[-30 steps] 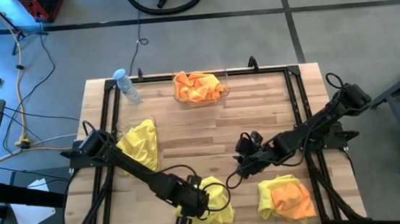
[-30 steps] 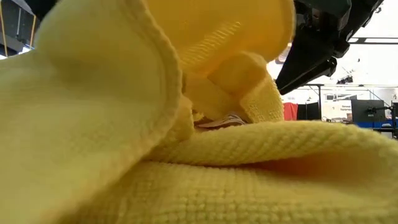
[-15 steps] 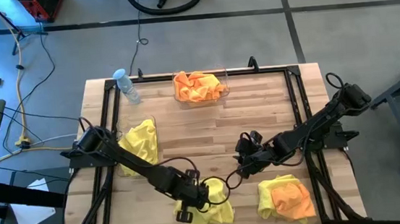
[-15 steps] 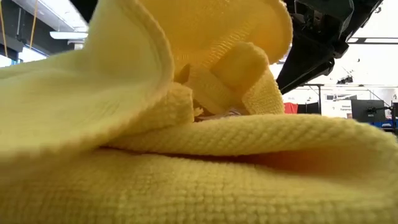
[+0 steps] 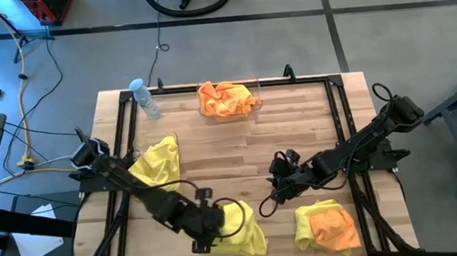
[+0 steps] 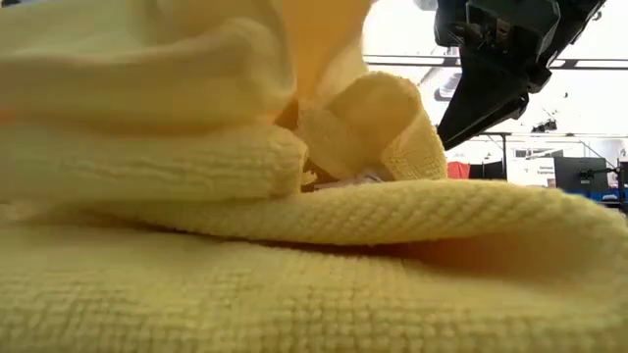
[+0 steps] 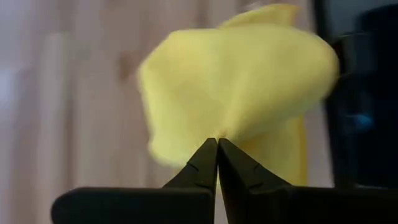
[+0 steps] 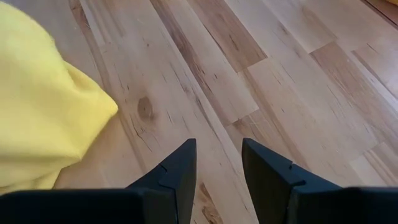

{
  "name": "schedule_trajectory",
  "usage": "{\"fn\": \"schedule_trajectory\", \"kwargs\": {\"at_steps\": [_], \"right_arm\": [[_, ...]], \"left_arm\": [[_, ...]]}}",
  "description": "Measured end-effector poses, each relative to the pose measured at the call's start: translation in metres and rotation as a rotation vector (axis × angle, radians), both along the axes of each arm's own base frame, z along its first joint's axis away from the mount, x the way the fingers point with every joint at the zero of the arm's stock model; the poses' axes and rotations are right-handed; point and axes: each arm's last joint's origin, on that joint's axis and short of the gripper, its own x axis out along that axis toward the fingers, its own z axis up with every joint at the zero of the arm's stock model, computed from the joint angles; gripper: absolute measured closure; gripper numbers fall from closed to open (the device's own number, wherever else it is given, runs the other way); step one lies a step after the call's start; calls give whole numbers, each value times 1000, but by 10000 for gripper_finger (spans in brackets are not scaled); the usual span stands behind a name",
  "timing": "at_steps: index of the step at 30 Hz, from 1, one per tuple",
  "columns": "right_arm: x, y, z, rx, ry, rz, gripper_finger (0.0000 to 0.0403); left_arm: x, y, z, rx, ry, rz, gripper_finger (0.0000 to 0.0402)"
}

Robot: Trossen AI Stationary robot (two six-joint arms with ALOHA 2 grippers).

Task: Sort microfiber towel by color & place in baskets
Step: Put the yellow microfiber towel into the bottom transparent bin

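A yellow microfiber towel (image 5: 244, 228) lies near the table's front edge, with my left gripper (image 5: 218, 224) shut on it from its left side. In the left wrist view the towel (image 7: 239, 81) bunches just past the shut fingertips (image 7: 217, 147). My right gripper (image 5: 270, 201) hovers open over bare wood to the towel's right; its wrist view shows the gap (image 8: 217, 158) empty and the towel's corner (image 8: 43, 106). One basket (image 5: 256, 101) at the far edge holds orange towels (image 5: 226, 97). The other basket (image 5: 175, 138), at the left, holds a yellow towel (image 5: 158, 161). My left gripper pinches a raised bunch of the yellow towel (image 7: 219, 132) between its two fingertips. The fingers slant down at it from the table's left. The pinched part is pulled up, while the rest of the towel (image 6: 314, 284) still lies on the table.
A pile of a yellow towel (image 5: 305, 225) and an orange one (image 5: 335, 226) lies at the front right. A water bottle (image 5: 145, 98) stands at the far left corner. Black frame rails (image 5: 340, 126) run around the tabletop. Bare wood (image 5: 231, 157) lies in the middle.
My left gripper has risen and drawn back toward the table's left edge, rolling a little. The yellow towel's near-left part has come up with it and bunched; its right part stays on the table.
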Motion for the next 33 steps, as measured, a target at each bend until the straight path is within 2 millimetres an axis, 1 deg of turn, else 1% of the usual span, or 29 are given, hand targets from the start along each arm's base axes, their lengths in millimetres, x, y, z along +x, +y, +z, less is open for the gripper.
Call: {"fn": "schedule_trajectory", "kwargs": {"at_steps": [3,9,12,16,23,29,33], "right_arm": [[-1,2,0,0,0,9,279],[-4,8,0,0,-1,30,279],[-4,10,0,0,-1,38,279],[-5,12,0,-2,-3,42,279],[-6,13,0,0,-6,41,279],[-6,14,0,5,-17,18,279],[-9,18,1,-31,-38,14,279]], "left_arm": [[-21,7,17,58,-16,117,401],[-70,27,62,120,-135,294,401],[-96,40,82,132,-189,348,401],[-130,63,106,144,-259,413,401],[-179,108,136,128,-368,464,401],[-214,143,158,7,-444,462,401],[-233,163,169,-54,-474,427,401]]}}
